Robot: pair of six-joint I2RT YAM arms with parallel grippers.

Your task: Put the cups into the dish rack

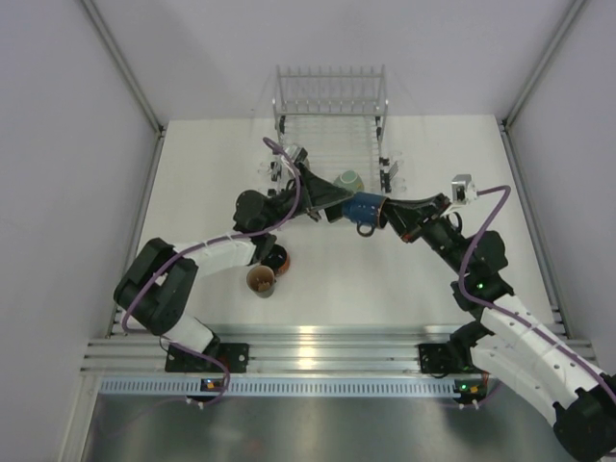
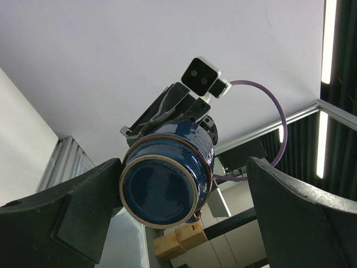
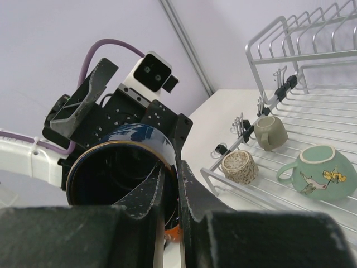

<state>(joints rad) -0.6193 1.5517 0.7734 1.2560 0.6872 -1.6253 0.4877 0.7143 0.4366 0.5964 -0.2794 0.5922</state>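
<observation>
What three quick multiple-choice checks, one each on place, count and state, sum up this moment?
1. Where is the dark blue mug? A standing on the table; B upside down on the tines; C pinched at its rim by the right gripper.
2. How many mugs does the right wrist view show in the dish rack? A one; B three; C five.
3. How is the left gripper? A shut on a handle; B open, flanking the blue mug's base; C shut, empty.
C: one finger inside the rim, one outside.
B: mint-green mug, beige mug, speckled tan mug.
B: its fingers stand wide apart.
</observation>
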